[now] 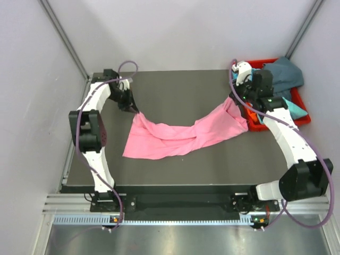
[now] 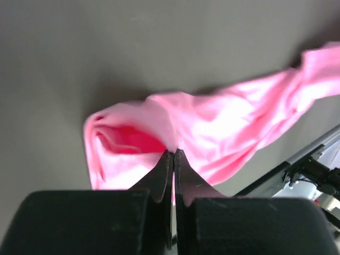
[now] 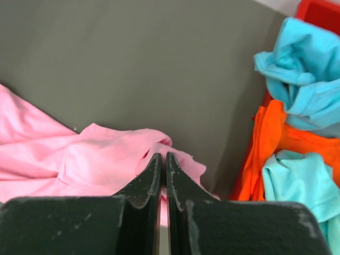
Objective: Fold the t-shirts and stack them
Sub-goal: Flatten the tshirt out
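between the two grippers, one pink t-shirt (image 1: 180, 135) was strung across the table (image 1: 180, 85), its lower part lying on the surface. the left gripper (image 2: 173, 154) was clamped on the shirt's left end, fingers pressed together on the cloth. the right gripper (image 3: 163, 156) pinched the right end likewise, just beside the red bin (image 1: 256, 126).

count in the bin: one orange shirt (image 3: 271, 143), one dark teal-grey shirt (image 1: 287, 74), and turquoise cloth (image 3: 297, 69) in two bunches; whether one garment or two could not be determined.

both arms reached forward from the near edge, the left toward the far-left corner, the right toward the bin.
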Controlling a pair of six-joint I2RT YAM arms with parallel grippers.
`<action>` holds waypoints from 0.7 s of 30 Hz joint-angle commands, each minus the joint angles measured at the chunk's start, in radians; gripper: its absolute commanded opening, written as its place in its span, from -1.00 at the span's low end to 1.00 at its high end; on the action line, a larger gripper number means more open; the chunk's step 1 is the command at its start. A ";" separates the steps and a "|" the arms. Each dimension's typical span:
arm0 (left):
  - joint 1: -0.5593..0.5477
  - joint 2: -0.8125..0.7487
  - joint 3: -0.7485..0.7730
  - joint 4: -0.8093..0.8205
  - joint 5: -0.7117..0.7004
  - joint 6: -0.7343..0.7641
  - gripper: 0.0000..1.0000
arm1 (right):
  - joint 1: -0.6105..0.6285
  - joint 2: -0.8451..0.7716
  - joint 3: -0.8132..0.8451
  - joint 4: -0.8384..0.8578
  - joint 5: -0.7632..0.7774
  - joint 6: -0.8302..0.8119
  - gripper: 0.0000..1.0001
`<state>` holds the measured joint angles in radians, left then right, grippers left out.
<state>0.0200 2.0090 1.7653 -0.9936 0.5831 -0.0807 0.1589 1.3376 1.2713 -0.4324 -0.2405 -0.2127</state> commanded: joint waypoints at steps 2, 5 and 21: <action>0.006 0.111 0.184 -0.011 -0.025 -0.011 -0.90 | 0.005 0.061 0.077 0.109 0.000 -0.016 -1.00; 0.006 0.140 0.238 -0.019 -0.110 -0.011 -0.19 | 0.005 0.093 0.103 0.113 0.006 -0.011 -1.00; 0.031 -0.198 -0.351 0.038 -0.078 -0.165 -0.06 | 0.014 0.034 0.025 0.127 -0.008 0.013 -1.00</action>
<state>0.0460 1.8030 1.4326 -0.9905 0.4797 -0.2062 0.1677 1.4216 1.2903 -0.3729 -0.2340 -0.2123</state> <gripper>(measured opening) 0.477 0.014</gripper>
